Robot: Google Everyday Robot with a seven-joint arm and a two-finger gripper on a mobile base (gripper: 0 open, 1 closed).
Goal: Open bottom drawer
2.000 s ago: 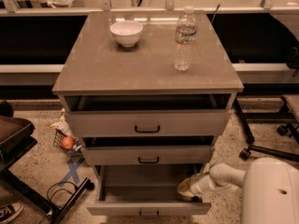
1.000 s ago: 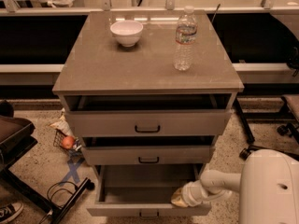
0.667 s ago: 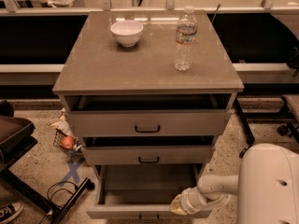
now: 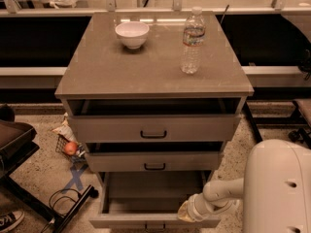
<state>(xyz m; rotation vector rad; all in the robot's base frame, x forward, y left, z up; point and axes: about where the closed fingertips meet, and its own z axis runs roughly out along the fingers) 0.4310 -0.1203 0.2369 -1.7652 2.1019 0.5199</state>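
bottom drawer (image 4: 146,195) open, tool (image 4: 186,213) seemingly at front

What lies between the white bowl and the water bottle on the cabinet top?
Nothing: the camera view shows bare cabinet top between the bowl and the bottle. The gripper is down at the bottom drawer, near its right front corner.

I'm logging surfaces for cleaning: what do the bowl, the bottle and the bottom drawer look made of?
Bowl: smooth white, probably ceramic, maybe plastic. Water bottle: clear plastic, see-through with a label. Bottom drawer: flat matte grey-beige, likely laminate or painted metal; the gripper sits at its front right corner.
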